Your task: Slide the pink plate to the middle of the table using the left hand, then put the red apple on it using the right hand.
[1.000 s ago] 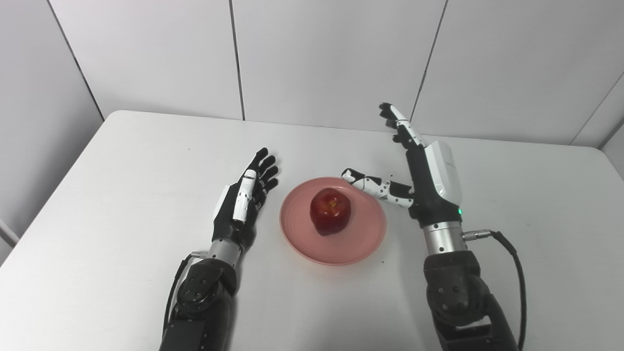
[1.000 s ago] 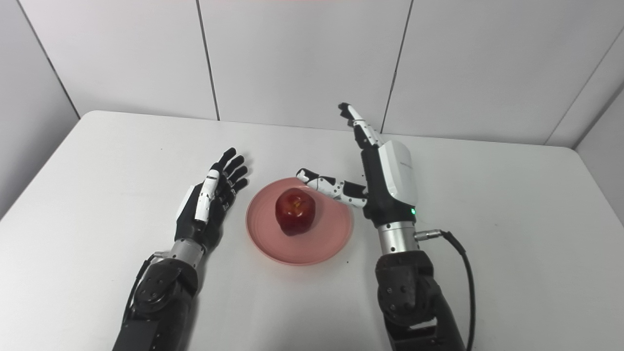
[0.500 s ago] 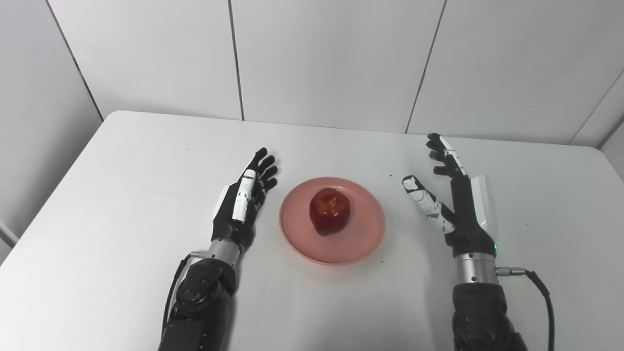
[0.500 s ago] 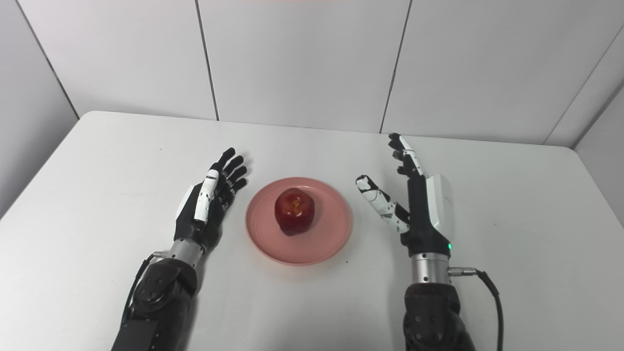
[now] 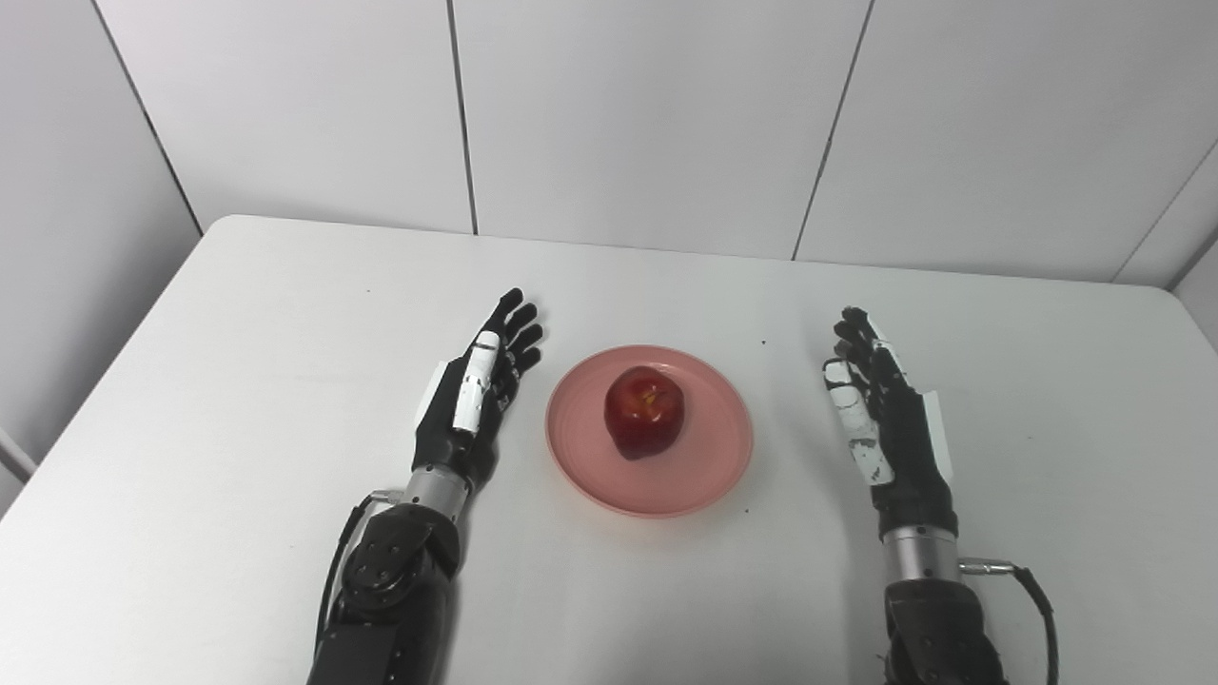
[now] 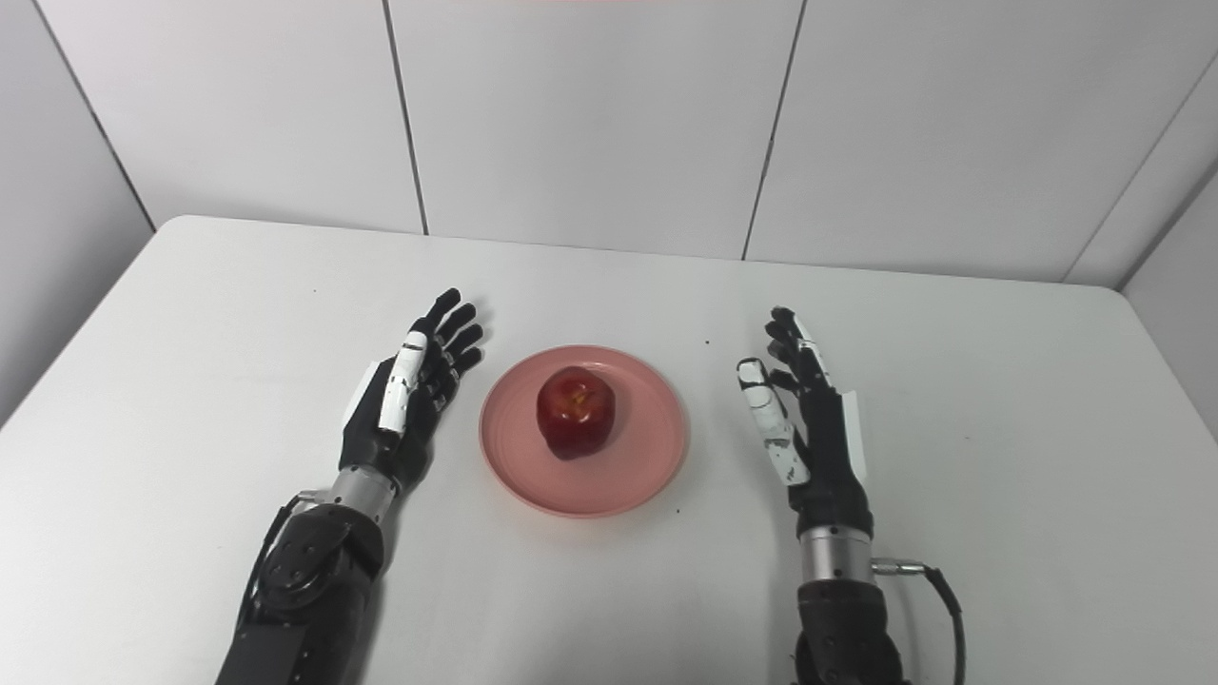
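Resting low at 4 o'clock from the plate [image 5: 650, 433], right hand [image 5: 885, 419] empty, fingers straight and spread a little, thumb laid alongside. Pulled back toward the near edge and lowered since a second ago, when raised high with thumb reaching over the plate's 2 o'clock rim; half a second ago already clear of the rim, thumb splayed. Now well apart from the plate.

Lying at 9 o'clock from the plate, left hand [image 5: 476, 385] likewise empty, fingers extended and apart, fingertips just beside the rim without touching, unmoved across all three moments.

Sitting between the two hands near mid-counter [image 5: 238, 333], plate unshifted. Standing on it, slightly toward 10 o'clock of its centre, apple [image 5: 645, 411], stem side up, not rolling.

Judging from this: both steps done, apple released and stable, right arm's retreat reads as a return to rest. Nothing left but to keep both hands off the plate.
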Robot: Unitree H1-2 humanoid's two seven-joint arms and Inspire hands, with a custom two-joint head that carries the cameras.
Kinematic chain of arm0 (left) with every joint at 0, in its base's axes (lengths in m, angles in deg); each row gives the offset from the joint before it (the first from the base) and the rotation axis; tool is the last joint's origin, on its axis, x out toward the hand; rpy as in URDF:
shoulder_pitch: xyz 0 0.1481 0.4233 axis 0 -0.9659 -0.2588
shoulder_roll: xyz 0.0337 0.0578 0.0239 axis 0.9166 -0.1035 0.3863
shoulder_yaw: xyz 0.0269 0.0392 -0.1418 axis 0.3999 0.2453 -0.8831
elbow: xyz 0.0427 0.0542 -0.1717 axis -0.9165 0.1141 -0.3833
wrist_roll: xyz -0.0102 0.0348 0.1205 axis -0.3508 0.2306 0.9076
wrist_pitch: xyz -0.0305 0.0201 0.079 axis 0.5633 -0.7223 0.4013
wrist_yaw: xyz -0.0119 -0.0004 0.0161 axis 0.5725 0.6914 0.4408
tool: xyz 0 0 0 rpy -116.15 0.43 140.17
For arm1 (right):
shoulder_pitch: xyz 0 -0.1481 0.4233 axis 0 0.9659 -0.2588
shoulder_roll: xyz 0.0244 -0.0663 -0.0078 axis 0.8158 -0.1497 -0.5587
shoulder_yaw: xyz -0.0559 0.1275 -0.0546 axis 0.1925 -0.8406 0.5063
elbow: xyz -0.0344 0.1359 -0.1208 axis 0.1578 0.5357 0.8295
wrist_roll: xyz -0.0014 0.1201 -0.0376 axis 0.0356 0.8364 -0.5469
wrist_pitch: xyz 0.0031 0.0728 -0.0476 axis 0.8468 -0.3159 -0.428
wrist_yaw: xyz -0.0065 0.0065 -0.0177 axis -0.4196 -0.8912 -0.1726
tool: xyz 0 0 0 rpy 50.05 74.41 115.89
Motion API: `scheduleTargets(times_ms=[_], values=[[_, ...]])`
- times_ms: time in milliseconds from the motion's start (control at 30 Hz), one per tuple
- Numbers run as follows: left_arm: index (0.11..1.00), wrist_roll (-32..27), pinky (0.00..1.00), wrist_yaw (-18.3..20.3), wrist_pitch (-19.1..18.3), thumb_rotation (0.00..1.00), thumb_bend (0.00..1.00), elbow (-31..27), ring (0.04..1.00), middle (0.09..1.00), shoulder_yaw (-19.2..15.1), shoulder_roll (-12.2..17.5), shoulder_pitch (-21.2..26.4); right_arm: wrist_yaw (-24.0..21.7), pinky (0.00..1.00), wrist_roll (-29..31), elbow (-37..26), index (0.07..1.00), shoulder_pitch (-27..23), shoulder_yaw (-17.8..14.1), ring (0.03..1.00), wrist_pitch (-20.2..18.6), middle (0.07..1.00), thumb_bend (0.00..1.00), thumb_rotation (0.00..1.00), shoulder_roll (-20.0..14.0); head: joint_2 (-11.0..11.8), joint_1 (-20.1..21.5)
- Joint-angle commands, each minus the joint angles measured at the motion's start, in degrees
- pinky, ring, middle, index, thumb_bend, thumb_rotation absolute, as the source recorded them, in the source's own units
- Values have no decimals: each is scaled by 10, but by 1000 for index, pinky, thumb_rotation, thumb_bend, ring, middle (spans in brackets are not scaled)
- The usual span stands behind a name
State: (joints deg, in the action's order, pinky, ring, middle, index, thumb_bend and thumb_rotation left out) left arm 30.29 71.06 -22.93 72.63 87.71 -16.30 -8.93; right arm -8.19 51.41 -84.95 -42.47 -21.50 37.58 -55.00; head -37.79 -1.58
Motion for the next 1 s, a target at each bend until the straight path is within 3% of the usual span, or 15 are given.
scheduleTargets(times_ms=[0, 233, 967], values=[[923, -2, 935, -2, -18, 1000, 369, -3, 936, 944, 0, 2, -10, -1, 841, 12, -6, 892, -14, -2, 875, 7, 883, 438, 1000, 5, 0, 0], [933, -2, 940, 1, -23, 1000, 373, -11, 941, 948, 1, 2, -14, -13, 889, 54, -3, 914, -16, -6, 905, -3, 912, 329, 1000, 11, 0, -3], [934, 4, 950, -2, -31, 1000, 372, -20, 951, 955, 6, -1, -19, -27, 920, 70, 7, 936, -16, -2, 926, 0, 931, 297, 1000, 7, 0, -7]])
